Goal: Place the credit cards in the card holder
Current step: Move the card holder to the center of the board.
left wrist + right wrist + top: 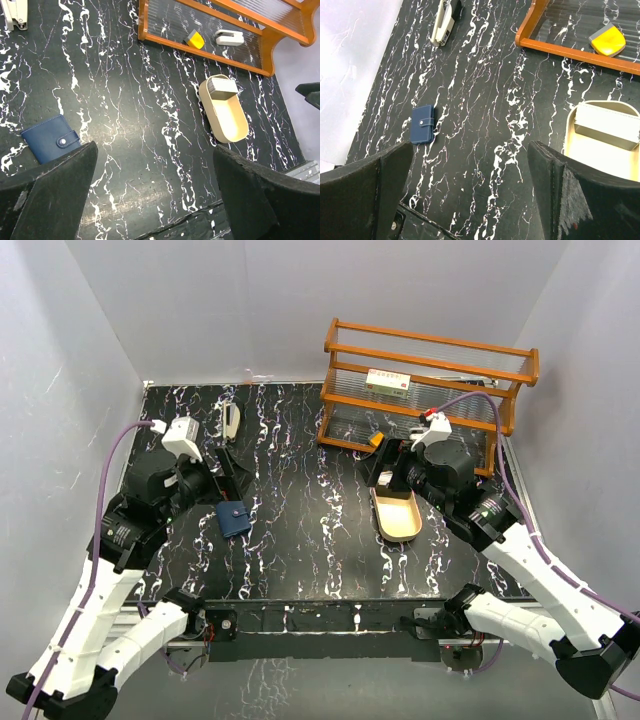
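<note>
Top external view gives me the card holder (234,520) as a small navy-blue wallet, folded shut, lying flat on the black white-veined table (300,570) in its left half. On the left wrist camera I can make out pale stitching along its edge and a tab fastened with a silver snap. It lies just beside the left gripper (225,478), on the near side of the fingers in the overhead picture, and outside the gap between them, off to one side. That gripper's jaws stand spread wide and hold nothing. The right gripper (385,465) is well apart from the holder, over the far end of the gold oval tray (400,525) on the right half of the table; its jaws are also spread wide and empty. On the right wrist camera a pale stack of cards (607,127) sits in one end of that tray, and I cannot count the single cards. I count one card holder, one tray, one card stack, one stapler (230,423) near the back wall, and one wooden rack (430,380) behind the tray.
</note>
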You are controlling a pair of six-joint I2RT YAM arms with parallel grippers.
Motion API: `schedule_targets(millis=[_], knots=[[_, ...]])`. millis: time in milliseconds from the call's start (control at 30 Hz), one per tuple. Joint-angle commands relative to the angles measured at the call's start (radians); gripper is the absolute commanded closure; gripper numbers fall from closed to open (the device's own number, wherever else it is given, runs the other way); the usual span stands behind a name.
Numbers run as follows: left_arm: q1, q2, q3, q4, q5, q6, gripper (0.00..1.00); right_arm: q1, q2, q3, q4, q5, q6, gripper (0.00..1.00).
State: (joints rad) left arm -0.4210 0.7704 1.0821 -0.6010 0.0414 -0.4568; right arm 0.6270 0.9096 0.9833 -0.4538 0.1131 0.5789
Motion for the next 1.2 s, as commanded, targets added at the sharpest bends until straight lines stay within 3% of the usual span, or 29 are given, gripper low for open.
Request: schedule_targets(millis=[0,433,533,733,967,1167], knots=[[-0.001,-0.029,-0.005,0.016,0.0,0.004,0.01,-0.004,-0.016,-0.01,0.058,-0.013,0.008,0.02],[0.0,0.109,-0.087,-0.052,-0.194,-0.1,0.01,-0.003,-0.029,-0.012,0.018,-0.009,0.032,0.02],[-0.001,0.132,-0.115,-0.035,-0.171,-0.103,0.02,-0.004,-0.055,-0.02,0.026,-0.011,0.028,0.02],[0.012,0.281,-0.122,-0.036,-0.244,-0.134,0.1,-0.003,-0.103,-0.038,0.063,-0.028,0.018,0.02],[0.147,0.444,-0.126,0.012,-0.158,-0.121,0.22,-0.004,-0.125,-0.028,0.025,-0.021,0.009,0.02],[0.28,0.46,-0.23,0.077,-0.068,-0.139,0.32,-0.003,-0.131,-0.019,-0.003,0.007,-0.006,0.02]])
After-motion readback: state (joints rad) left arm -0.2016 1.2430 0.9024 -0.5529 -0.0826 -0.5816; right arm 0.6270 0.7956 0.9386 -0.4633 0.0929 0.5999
